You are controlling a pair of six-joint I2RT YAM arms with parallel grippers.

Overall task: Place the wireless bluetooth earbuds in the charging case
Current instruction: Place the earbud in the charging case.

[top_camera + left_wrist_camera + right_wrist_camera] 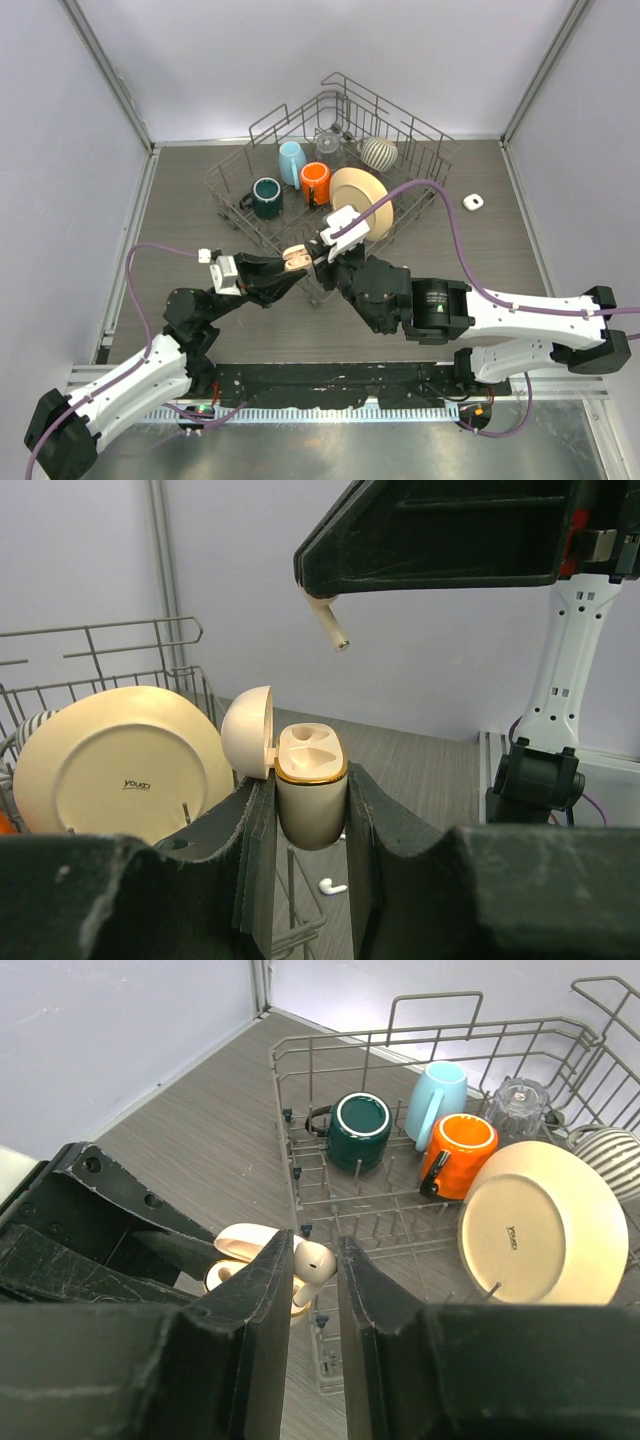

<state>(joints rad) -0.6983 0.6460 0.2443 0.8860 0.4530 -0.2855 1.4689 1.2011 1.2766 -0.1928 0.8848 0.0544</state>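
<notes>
My left gripper (pixel 311 783) is shut on the sides of a cream charging case (pixel 310 798) with a gold rim. It holds the case upright with the lid swung open to the back. My right gripper (pixel 315 1250) is shut on one white earbud (pixel 316 1262) just above the open case (pixel 240 1260). The earbud's stem (pixel 328 623) hangs below the right gripper's black body, above the case and apart from it. A second earbud (pixel 331 886) lies on the table under the case. In the top view the two grippers meet at the case (pixel 295 260).
A wire dish rack (pixel 285 112) stands just behind the grippers. It holds a dark green mug (pixel 267 197), a light blue mug (pixel 291 162), an orange mug (pixel 316 182), a cream plate (pixel 360 200), a striped cup (pixel 379 152) and a glass (pixel 328 143). A small white object (pixel 473 202) lies at the right.
</notes>
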